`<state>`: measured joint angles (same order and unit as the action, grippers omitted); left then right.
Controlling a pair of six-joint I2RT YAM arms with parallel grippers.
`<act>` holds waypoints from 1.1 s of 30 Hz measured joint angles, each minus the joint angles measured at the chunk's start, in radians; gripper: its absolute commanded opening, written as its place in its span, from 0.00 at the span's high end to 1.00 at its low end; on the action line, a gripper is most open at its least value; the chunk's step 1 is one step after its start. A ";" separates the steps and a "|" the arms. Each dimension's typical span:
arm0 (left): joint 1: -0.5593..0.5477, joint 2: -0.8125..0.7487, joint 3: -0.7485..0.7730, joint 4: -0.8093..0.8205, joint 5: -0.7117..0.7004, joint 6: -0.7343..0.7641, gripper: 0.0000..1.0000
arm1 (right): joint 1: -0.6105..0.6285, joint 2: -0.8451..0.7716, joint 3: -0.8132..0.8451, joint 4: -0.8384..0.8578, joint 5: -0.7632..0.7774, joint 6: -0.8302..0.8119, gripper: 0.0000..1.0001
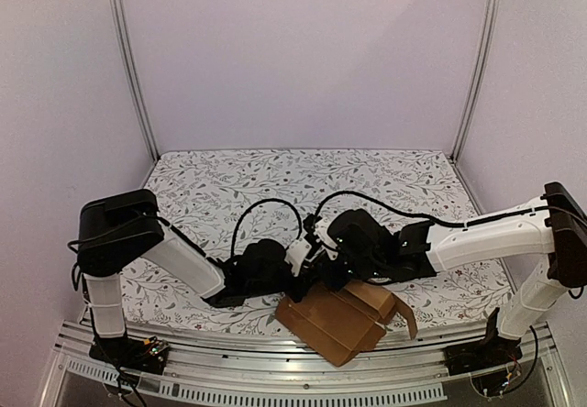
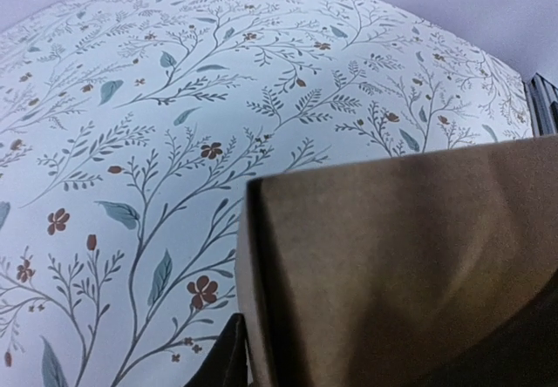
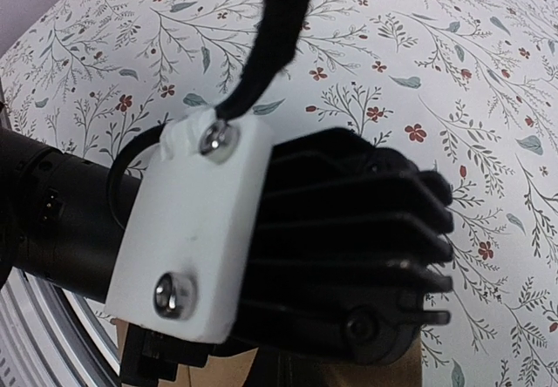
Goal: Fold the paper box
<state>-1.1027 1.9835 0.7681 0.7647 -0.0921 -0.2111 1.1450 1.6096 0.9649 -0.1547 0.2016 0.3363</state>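
Floral-patterned bench (image 1: 275, 187) with both arms reaching inward over its near edge. The paper box (image 1: 335, 326) (brown, partly folded, one flap curling off to the right) lies at that edge. The left gripper (image 1: 299, 288) and right gripper (image 1: 337, 275) meet at its far side; whether either is clenched or released cannot be told

Brown paper box (image 1: 335, 324) — white cloth (image 1: 275, 178) with teal leaves, rust flowers.

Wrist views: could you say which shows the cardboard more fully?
The left: the paper box fills its lower right, while a black arm housing blocks the right view.
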 measured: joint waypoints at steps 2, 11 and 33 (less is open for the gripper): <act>0.000 0.000 0.002 0.000 -0.005 0.004 0.91 | 0.000 0.000 -0.004 0.006 -0.001 0.004 1.00; 0.001 0.000 0.013 -0.016 -0.010 0.021 1.00 | 0.005 0.000 -0.004 0.020 0.008 0.028 0.90; -0.010 -0.089 0.019 -0.226 -0.020 0.099 1.00 | -0.016 -0.236 -0.121 -0.101 0.117 0.064 0.62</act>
<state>-1.1122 1.8942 0.7868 0.5388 -0.1123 -0.1120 1.1286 1.3739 0.8436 -0.2562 0.3183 0.4004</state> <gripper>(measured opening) 0.025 0.354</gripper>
